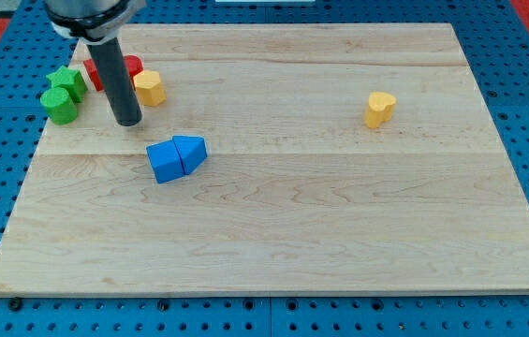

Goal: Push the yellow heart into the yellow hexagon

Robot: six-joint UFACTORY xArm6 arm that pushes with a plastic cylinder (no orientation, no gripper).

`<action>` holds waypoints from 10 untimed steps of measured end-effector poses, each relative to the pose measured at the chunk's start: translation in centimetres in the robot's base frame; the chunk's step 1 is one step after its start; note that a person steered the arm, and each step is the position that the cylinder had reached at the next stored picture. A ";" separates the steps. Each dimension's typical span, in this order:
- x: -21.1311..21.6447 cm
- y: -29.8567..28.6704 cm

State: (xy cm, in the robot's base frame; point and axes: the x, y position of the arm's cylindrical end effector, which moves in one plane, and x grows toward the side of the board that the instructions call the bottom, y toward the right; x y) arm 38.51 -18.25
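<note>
The yellow heart (379, 109) stands alone on the wooden board at the view's right. The yellow hexagon (150, 87) sits at the upper left, beside a red block. My tip (128, 122) rests on the board just below and left of the yellow hexagon, a short gap away from it. The tip is far to the left of the yellow heart, with most of the board's width between them.
A red block (131, 67) lies behind the rod, partly hidden. A green star (66, 80) and a green cylinder (60, 105) sit at the far left. A blue cube (164, 161) and a blue triangular block (192, 151) touch below the tip. The board (339, 234) lies on a blue pegboard.
</note>
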 end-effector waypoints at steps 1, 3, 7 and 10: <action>-1.9 0.3; -2.1 3.0; -9.5 19.3; -4.4 39.2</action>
State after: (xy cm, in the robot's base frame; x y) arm 34.15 20.92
